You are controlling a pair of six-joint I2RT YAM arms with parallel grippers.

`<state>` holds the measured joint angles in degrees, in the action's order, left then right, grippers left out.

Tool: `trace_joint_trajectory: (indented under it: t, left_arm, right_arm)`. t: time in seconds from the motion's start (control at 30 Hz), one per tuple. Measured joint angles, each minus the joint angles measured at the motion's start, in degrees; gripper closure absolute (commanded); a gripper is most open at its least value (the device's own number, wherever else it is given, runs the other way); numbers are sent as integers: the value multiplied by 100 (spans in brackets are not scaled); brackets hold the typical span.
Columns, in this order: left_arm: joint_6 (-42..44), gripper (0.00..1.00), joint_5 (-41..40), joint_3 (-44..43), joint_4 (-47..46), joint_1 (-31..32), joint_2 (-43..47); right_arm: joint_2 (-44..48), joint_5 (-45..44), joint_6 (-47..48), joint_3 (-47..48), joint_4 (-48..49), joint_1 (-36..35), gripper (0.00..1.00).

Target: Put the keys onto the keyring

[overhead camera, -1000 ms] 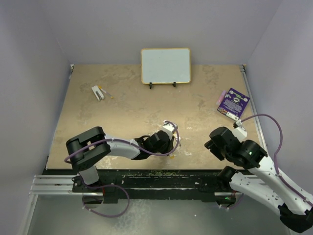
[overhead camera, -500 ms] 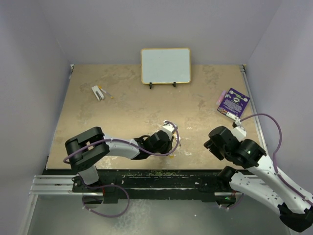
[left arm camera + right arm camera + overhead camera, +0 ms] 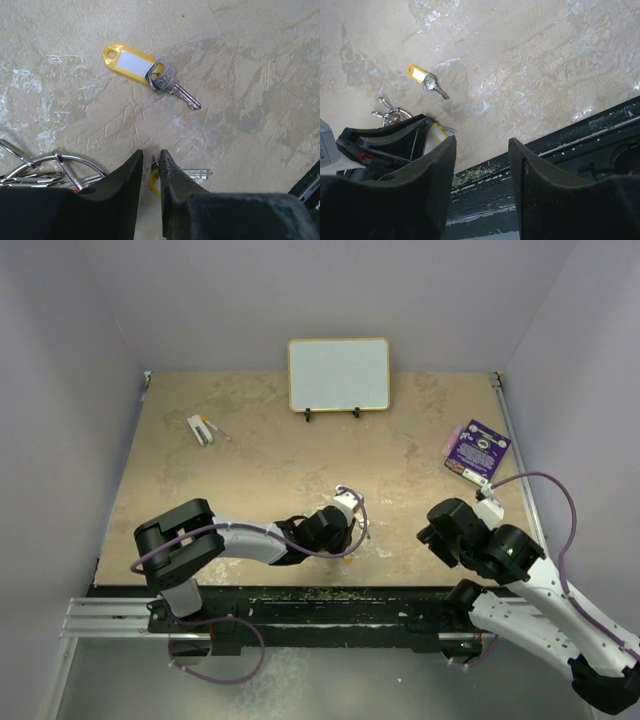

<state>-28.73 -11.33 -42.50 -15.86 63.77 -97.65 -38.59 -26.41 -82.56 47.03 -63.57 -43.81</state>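
Observation:
A key with a yellow tag (image 3: 134, 59) lies loose on the table, also in the right wrist view (image 3: 422, 76). The keyring (image 3: 80, 161), a silver wire loop with keys on it, lies at the left, partly hidden by my left fingers; it also shows in the right wrist view (image 3: 390, 114). My left gripper (image 3: 150, 153) is down at the table (image 3: 352, 532), its jaws nearly together round the end of a second yellow-tagged key (image 3: 156, 179), whose blade sticks out to the right. My right gripper (image 3: 482, 142) is open and empty, held above the table's front edge (image 3: 432, 530).
A whiteboard (image 3: 338, 374) stands at the back middle. A purple card (image 3: 477, 452) lies at the right edge. A small white item (image 3: 200, 428) lies at the back left. The black front rail (image 3: 320, 595) runs just in front of my grippers.
My right arm has stayed where it was. My left gripper stays low at the keys with no visible change.

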Motion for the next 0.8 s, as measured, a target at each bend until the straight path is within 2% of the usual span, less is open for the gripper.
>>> trace_joint_trajectory:
  t: [0.13,0.8]
  left_arm:
    - [0,80,-79,-131,11,0,-114]
    - [-24,78,-155,-179,208,2,-90]
  right_arm:
    - [46,-2,-4,-2,-2,0,49]
    - [195,0,-55,-2,-44,0,49]
